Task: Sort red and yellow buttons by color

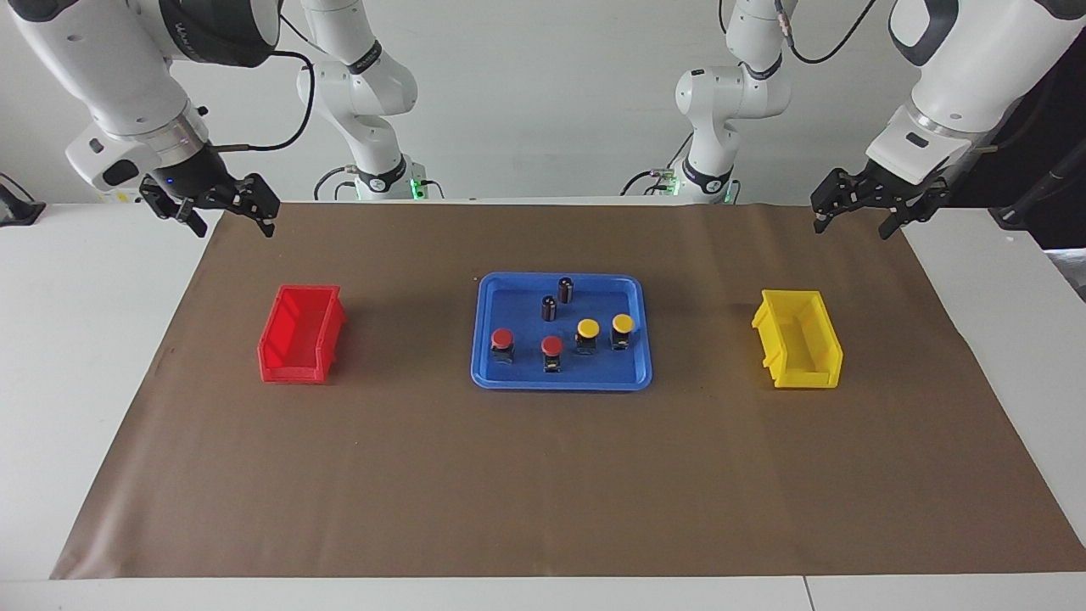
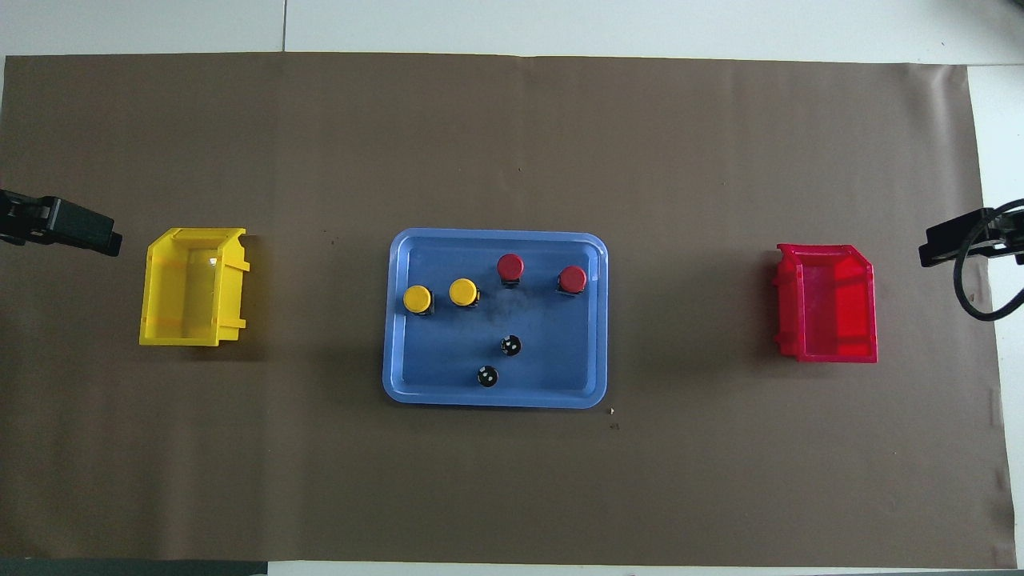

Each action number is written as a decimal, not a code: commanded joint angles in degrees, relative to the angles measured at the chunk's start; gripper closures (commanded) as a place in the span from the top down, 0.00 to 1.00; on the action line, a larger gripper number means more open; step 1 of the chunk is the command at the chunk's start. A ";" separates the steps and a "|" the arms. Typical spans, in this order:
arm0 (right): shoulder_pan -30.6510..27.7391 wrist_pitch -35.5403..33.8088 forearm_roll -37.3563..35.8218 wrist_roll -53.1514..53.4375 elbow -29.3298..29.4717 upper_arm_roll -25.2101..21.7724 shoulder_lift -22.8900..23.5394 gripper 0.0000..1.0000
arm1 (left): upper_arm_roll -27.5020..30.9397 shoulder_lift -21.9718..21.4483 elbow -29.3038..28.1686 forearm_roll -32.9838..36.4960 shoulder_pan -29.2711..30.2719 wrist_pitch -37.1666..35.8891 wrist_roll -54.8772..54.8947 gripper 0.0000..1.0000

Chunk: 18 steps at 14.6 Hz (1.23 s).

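Two red buttons [image 1: 502,339] [image 1: 552,344] and two yellow buttons [image 1: 588,327] [image 1: 623,323] stand upright in a row in the blue tray [image 1: 560,383] at mid-table. In the overhead view the red ones [image 2: 510,266] [image 2: 573,278] are toward the right arm's end and the yellow ones [image 2: 417,298] [image 2: 463,292] toward the left arm's end. My right gripper [image 1: 231,225] is open and empty, up over the mat's side edge near the red bin [image 1: 293,372]. My left gripper [image 1: 853,225] is open and empty, up over the mat's side edge near the yellow bin [image 1: 810,378].
Two dark capless cylinders [image 1: 566,289] [image 1: 549,307] stand in the tray, nearer to the robots than the buttons. Both bins hold nothing. A brown mat [image 1: 543,492] covers the table.
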 commanded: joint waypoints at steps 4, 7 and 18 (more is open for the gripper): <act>8.10 0.43 -0.95 14.15 6.89 5.72 6.18 1.00 | -0.54 -1.75 -1.87 -0.83 0.93 -0.28 0.72 1.00; 17.32 7.25 -0.43 26.71 11.83 5.81 14.71 1.00 | -0.54 -1.75 -1.79 -0.83 0.93 -0.28 0.72 1.00; 26.67 35.84 -0.86 38.90 -9.60 5.90 18.34 0.90 | -0.54 -1.75 -1.79 -0.83 0.93 -0.63 0.72 1.00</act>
